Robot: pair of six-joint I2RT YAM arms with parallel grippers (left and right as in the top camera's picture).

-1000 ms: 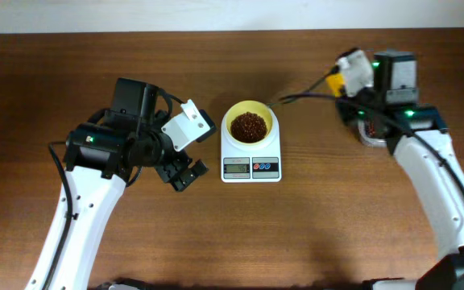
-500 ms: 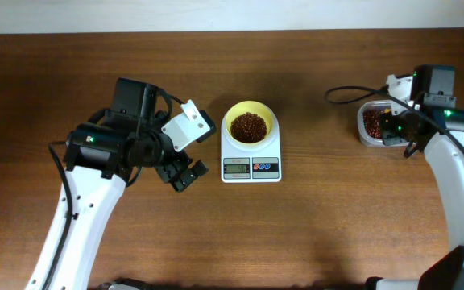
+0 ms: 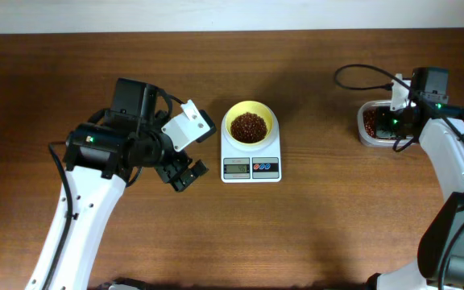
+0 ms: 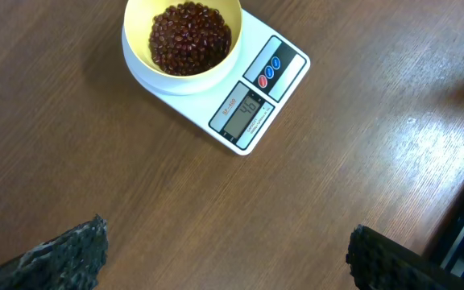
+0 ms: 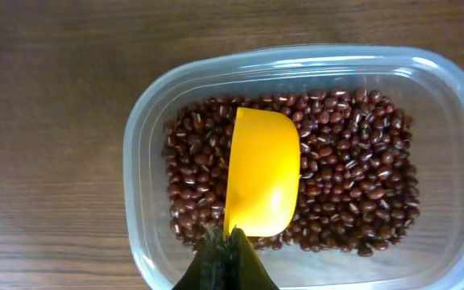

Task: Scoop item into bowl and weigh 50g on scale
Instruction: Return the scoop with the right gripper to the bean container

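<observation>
Nearly done: beans (image 4: 190, 36) heaped in bowl (image 4: 131, 50) atop scale (image 4: 288, 58), display (image 4: 246, 113) seemingly 46, short of 50. Right of scale, right gripper (image 5: 226, 254) clenched on yellow scoop (image 5: 264, 169) in tub (image 5: 147, 145); left of scale, left gripper (image 3: 182, 172) released.

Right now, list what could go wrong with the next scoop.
1. Overshoot: the display on the scale seems to read 46, so a full scoop from the right fingers would likely pass 50; take few beans.
2. Spill: the tub sits far right of the bowl, so beans could drop on the table in transit.
3. Knock: the bowl only rests on the scale; the scoop could bump it.
</observation>
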